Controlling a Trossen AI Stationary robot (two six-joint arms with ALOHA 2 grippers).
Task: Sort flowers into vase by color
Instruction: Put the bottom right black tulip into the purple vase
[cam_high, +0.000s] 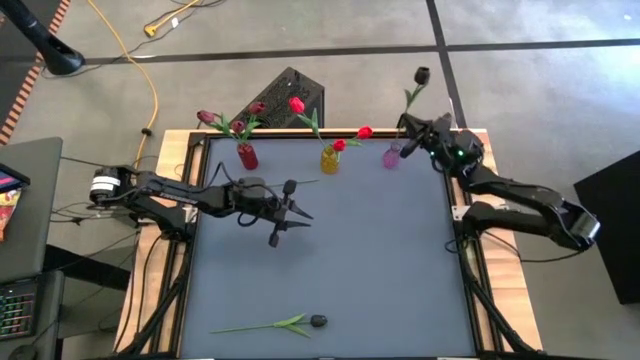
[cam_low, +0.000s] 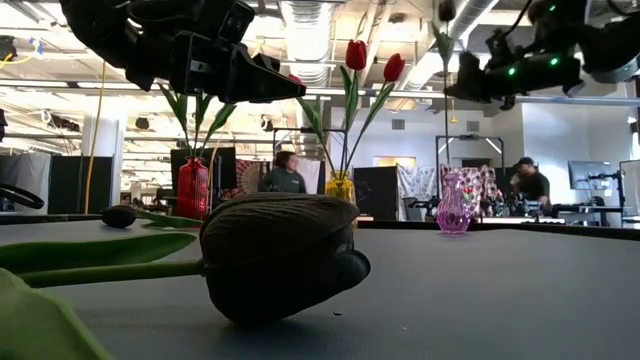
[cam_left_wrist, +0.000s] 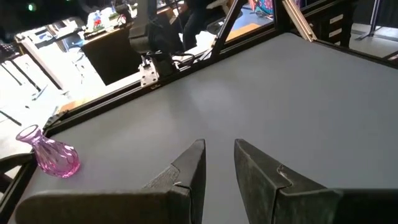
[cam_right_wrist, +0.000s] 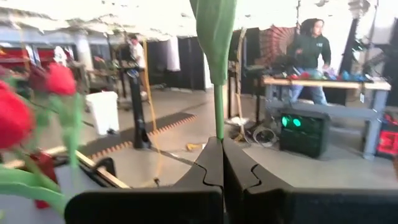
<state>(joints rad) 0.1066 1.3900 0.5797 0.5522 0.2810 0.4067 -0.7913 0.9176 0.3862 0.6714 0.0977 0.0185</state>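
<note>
Three vases stand along the table's far edge: a red vase (cam_high: 247, 156) with maroon flowers, a yellow vase (cam_high: 329, 160) with red flowers (cam_low: 356, 55), and a pink vase (cam_high: 391, 156). My right gripper (cam_high: 407, 128) hovers just beyond the pink vase, shut on a black-headed flower (cam_high: 422, 75). My left gripper (cam_high: 298, 210) hangs open over the table's left middle with nothing between its fingers (cam_left_wrist: 193, 168). One black flower (cam_high: 290, 186) lies on the table beside it. Another black flower (cam_high: 318, 321) lies near the front edge. My right gripper pinches the flower's thin green stem (cam_right_wrist: 218, 124) between its two fingers, below the leaf (cam_right_wrist: 214, 31). The fingers lie about level and across the stem. The flower stands upright, head (cam_low: 445, 10) above the gripper, lifted clear of table and vases.
The right arm's base (cam_high: 470, 215) stands at the table's right edge and the left arm's (cam_high: 110, 188) at its left. A dark box (cam_high: 290, 95) sits behind the vases. People (cam_low: 285, 172) stand in the room beyond.
</note>
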